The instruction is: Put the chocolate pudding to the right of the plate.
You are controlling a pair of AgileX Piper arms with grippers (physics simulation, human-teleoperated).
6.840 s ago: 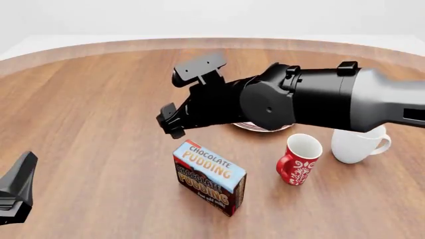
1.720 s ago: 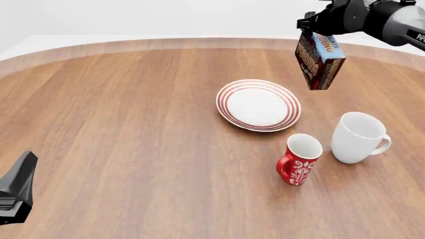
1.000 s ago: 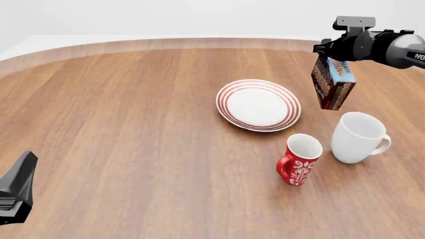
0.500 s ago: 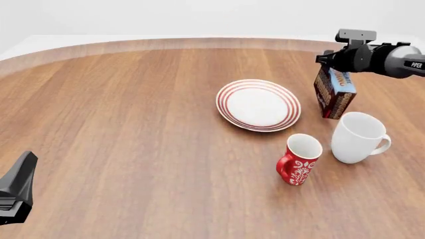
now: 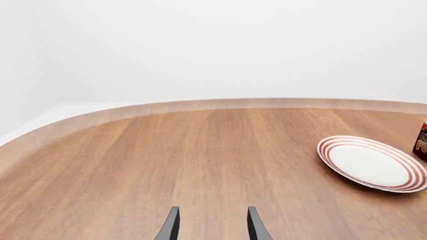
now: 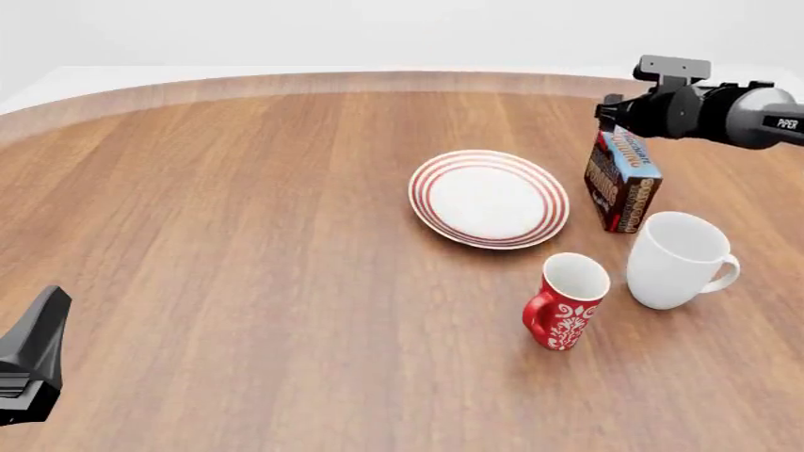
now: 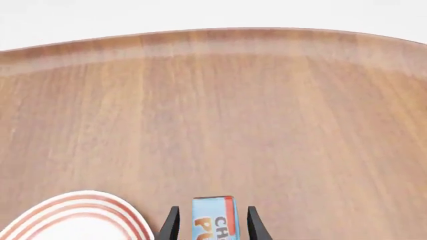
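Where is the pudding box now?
In the front view the pudding stands tilted just right of the plate, behind the white mug, with the right tool at its top.

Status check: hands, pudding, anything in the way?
Right hand open astride chocolate pudding. Pudding right of plate, behind white mug. Left hand open, idle.
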